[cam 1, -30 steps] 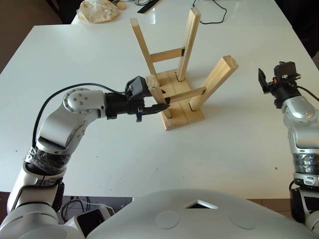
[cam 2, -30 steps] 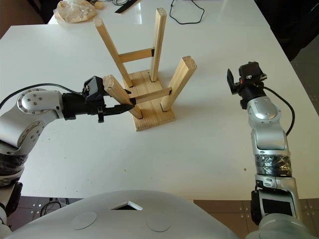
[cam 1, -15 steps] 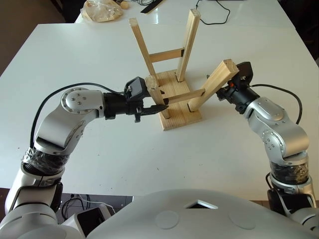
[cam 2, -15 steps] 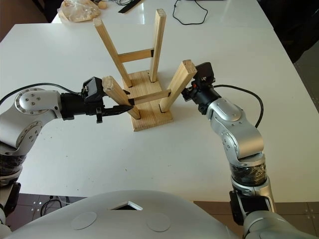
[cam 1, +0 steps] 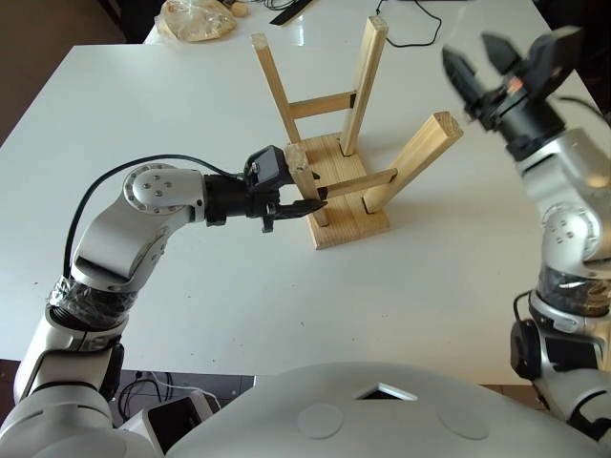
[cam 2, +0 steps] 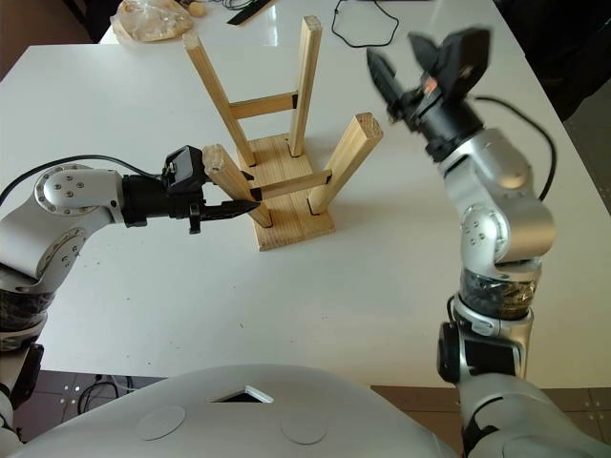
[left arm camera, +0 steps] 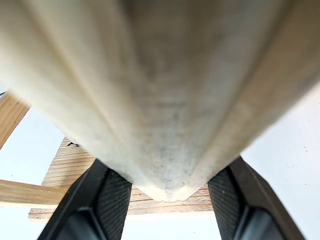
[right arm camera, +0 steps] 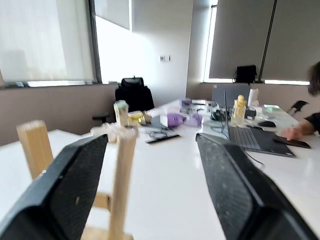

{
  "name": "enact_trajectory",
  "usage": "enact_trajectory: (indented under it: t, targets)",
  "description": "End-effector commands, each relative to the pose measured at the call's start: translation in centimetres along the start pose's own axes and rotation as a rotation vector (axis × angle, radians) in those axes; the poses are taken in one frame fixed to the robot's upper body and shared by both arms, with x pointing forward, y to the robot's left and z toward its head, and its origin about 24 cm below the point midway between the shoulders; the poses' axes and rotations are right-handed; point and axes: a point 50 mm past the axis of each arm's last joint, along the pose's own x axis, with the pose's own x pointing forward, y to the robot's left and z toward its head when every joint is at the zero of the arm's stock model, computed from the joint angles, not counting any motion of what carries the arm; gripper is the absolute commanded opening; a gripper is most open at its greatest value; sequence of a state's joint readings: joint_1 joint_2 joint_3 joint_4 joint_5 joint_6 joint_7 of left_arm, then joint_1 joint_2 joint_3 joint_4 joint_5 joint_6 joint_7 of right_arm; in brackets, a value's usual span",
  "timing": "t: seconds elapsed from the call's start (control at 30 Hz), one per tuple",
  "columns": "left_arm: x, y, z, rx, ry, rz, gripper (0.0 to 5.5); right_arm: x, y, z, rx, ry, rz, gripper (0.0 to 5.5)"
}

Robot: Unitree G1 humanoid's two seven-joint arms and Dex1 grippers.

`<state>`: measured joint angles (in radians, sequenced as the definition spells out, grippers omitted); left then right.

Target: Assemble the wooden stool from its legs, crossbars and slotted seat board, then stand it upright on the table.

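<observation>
Stool [cam 1: 355, 218] inverted, seat down. Left gripper [cam 1: 307, 203] pinches its near-left leg [cam 1: 300, 168]. Right gripper [cam 1: 480, 59] raised to stool's right, spread wide, apart from it.

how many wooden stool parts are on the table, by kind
legs: 4
crossbars: 2
seat board: 1
total: 7
</observation>
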<state>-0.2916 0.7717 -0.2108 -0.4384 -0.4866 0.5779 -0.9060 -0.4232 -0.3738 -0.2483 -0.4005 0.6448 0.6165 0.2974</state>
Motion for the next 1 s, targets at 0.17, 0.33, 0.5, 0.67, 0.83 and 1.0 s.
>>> enact_trajectory:
  t: [0.17, 0.33, 0.5, 0.67, 0.83, 1.0]
  targets:
    - [0.4, -0.3, -2.1, -0.102, 0.084, 0.002, 2.05, 0.8, 2.4, 2.8, 0.059, -0.102, 0.131, 3.27]
    - [0.3, -0.4, -1.9, -0.103, 0.084, -0.011, 2.99, 0.5, 2.6, 2.8, 0.065, -0.105, 0.153, 3.25]
    - [-0.3, -0.2, -2.0, -0.105, 0.093, -0.001, 3.66, 0.0, 2.2, 3.1, 0.086, -0.106, 0.176, 3.25]
    - [-1.6, -1.0, -2.7, -0.101, 0.114, -0.043, 3.66, -0.4, 2.9, 4.3, 0.184, -0.146, 0.274, 3.25]
    - [-2.3, -1.8, -4.0, -0.093, 0.158, -0.065, 3.66, -0.7, 3.3, -1.1, 0.241, 0.093, 0.267, 3.25]
    - [-1.8, -2.0, -4.2, -0.085, 0.15, -0.084, 3.66, -3.1, 4.6, -9.4, 0.205, 0.439, 0.299, 3.25]
